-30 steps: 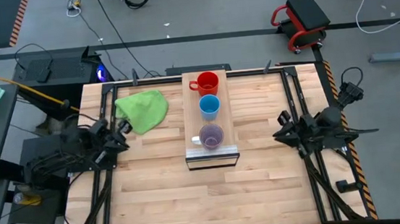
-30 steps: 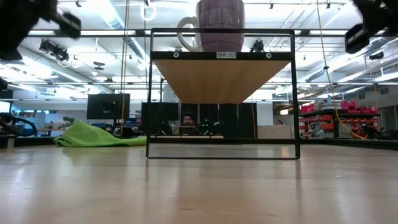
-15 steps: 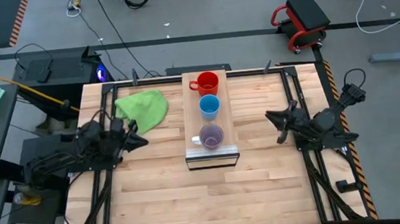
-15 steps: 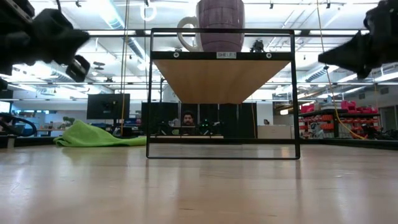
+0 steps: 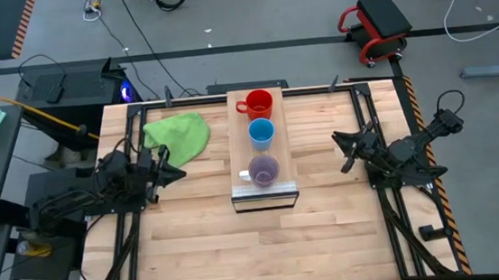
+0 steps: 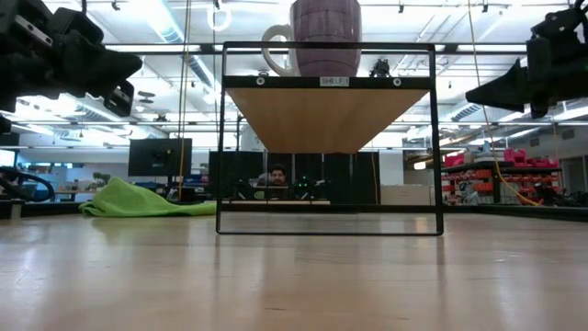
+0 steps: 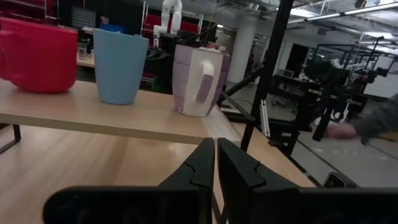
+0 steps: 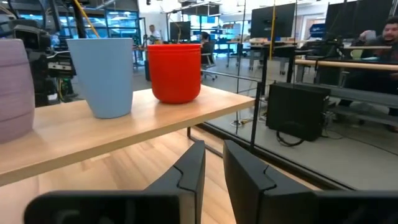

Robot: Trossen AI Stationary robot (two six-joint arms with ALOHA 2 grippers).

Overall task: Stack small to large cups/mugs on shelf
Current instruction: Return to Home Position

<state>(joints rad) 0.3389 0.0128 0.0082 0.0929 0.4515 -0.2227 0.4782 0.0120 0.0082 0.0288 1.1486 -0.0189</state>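
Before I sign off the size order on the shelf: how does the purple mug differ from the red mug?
The purple mug is pale lilac; the red mug is solid bright red. The purple mug stands at the end of the shelf with the metal strip, the red mug at the opposite end, the blue cup between them. Both stand upright, handles turned to the same side.

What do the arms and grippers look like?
The left arm and right arm are black, jointed, a thin black cable looping off each. The left gripper and right gripper have two matte black, angular, tapering fingers apiece. No markings visible.
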